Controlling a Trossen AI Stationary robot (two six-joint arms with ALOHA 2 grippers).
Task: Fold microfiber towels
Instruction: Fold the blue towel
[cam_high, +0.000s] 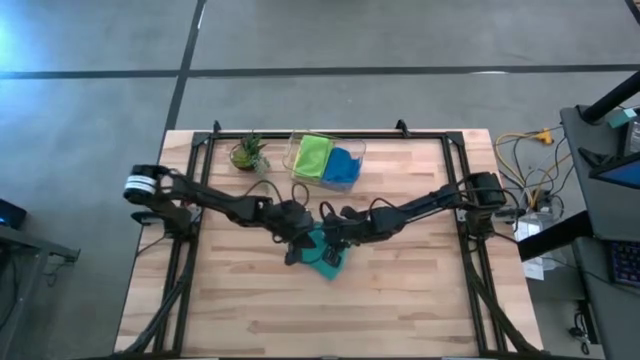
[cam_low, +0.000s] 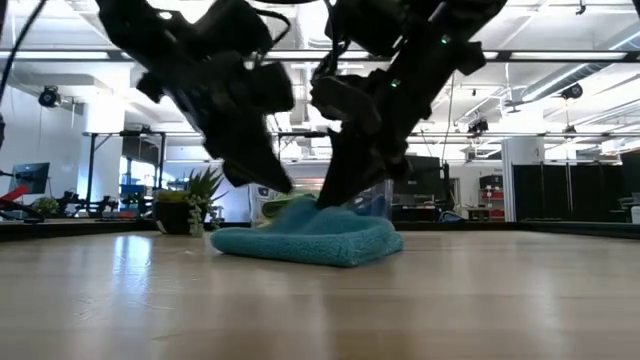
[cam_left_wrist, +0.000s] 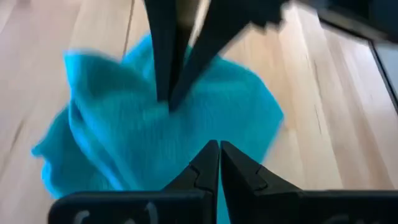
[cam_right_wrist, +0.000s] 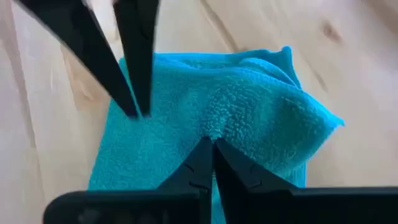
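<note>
Right end effector (cam_right_wrist: 211, 146) is pinched together on the teal towel (cam_right_wrist: 249, 106), which lies bunched mid-desk (cam_high: 400, 300). Left end effector (cam_left_wrist: 219, 149), fingers together, moves above the same towel just beside it.

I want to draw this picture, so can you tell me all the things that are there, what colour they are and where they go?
teal towel: one, teal, bunched in the middle of the table.
lime green towel: one, lime green, in the clear bin.
blue towel: one, blue, in the clear bin beside the green one.
clear bin: one, see-through, at the far edge of the table.
potted plant: one, green, left of the bin.
table: one, light wood with a black frame.
cables: a bundle, yellow and white, right of the table.
left claw: one, black, shut just above the teal towel.
right claw: one, black, pinched shut on the teal towel.
</note>
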